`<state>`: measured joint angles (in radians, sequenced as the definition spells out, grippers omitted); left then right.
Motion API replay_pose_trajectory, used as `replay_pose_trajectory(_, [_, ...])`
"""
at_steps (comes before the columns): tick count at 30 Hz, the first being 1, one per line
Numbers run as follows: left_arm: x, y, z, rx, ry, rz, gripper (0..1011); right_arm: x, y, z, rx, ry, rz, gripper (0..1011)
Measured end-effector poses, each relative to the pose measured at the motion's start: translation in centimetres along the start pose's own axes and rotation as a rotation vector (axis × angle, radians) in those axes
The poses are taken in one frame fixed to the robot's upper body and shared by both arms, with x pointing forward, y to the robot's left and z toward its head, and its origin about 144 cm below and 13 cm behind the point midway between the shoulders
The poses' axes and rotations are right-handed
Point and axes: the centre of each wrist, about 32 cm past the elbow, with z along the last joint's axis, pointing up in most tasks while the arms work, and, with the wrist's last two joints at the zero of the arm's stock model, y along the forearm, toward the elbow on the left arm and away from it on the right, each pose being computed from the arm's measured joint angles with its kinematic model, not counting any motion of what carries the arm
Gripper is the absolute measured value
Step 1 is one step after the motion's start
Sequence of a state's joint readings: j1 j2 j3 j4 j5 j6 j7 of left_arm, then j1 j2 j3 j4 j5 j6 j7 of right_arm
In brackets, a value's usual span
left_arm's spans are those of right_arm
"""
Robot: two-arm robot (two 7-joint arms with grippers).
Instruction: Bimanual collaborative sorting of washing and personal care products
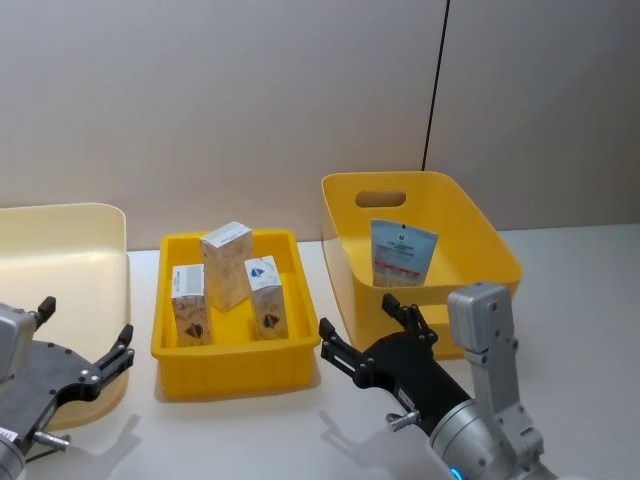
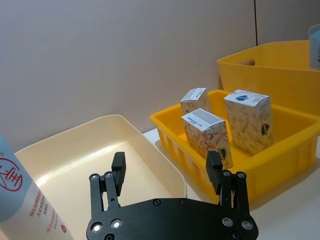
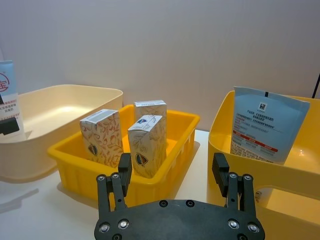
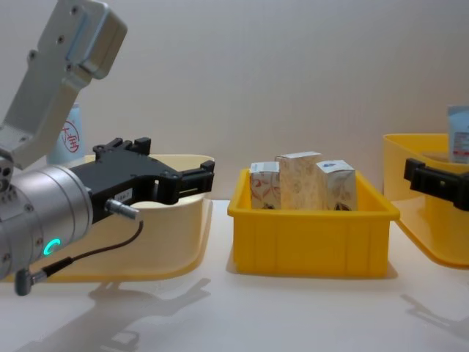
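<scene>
Sorting looks done: cartons (image 1: 230, 280) in the tray (image 1: 230, 372), tube (image 1: 402, 254) in the bin (image 1: 480, 240) at its 3 o'clock, bottle (image 2: 22, 200) at 9 o'clock; left gripper (image 1: 85, 322) and right gripper (image 1: 358, 315) gape wide, empty.

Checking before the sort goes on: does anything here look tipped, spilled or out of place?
Nothing spilled or damaged. The three cartons stand upright in the shallow yellow tray, though turned differently. The pale blue tube stands propped on end in the deep yellow bin. Left gripper and right gripper hover open.
</scene>
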<state>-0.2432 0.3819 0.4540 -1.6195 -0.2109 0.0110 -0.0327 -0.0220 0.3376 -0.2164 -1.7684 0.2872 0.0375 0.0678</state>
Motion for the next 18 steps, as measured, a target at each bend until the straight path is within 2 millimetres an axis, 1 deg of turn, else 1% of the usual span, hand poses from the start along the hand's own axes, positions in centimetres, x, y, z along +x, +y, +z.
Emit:
replay_pose_trajectory(7, [-0.2, 0.2, 0.0, 0.002, -0.008, 0.018, 1000, 0.2, 0.4, 0.1, 0.001, -0.009, 0.003, 1001])
replay_pose_trajectory(18, [-0.2, 0.1, 0.0, 0.002, -0.008, 0.019, 1000, 0.4, 1.9, 0.4, 0.010, -0.032, 0.036, 1001])
